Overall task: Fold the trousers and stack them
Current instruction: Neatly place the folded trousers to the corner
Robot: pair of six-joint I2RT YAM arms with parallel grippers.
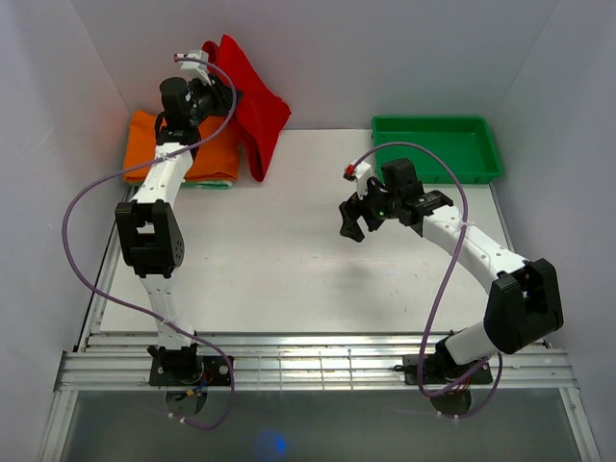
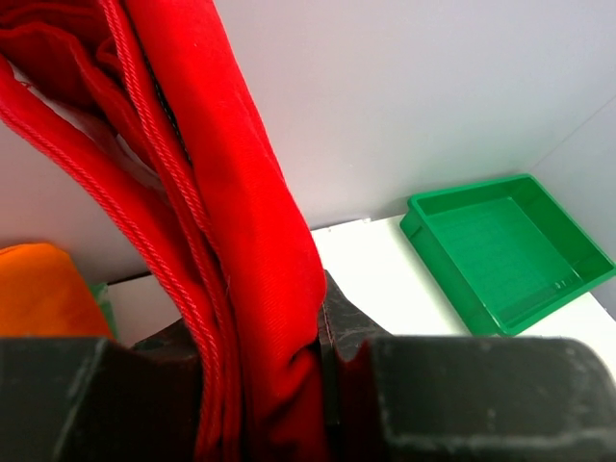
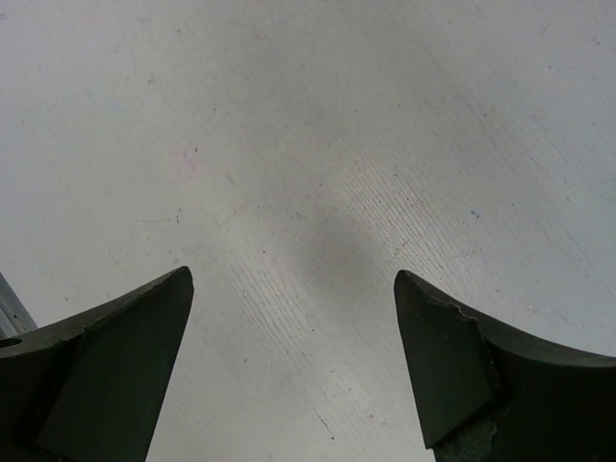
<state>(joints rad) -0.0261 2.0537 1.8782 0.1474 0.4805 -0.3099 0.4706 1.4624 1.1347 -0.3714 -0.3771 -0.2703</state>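
My left gripper is shut on the red trousers and holds them up at the back left, their cloth hanging down to the table. In the left wrist view the red trousers are pinched between the black fingers. Folded orange trousers lie on the table under the left arm, on top of a green piece; they also show in the left wrist view. My right gripper is open and empty above the bare table middle, and its view shows only tabletop.
A green tray stands at the back right and also shows in the left wrist view. White walls close in the table at the back and sides. A metal rail runs along the near edge.
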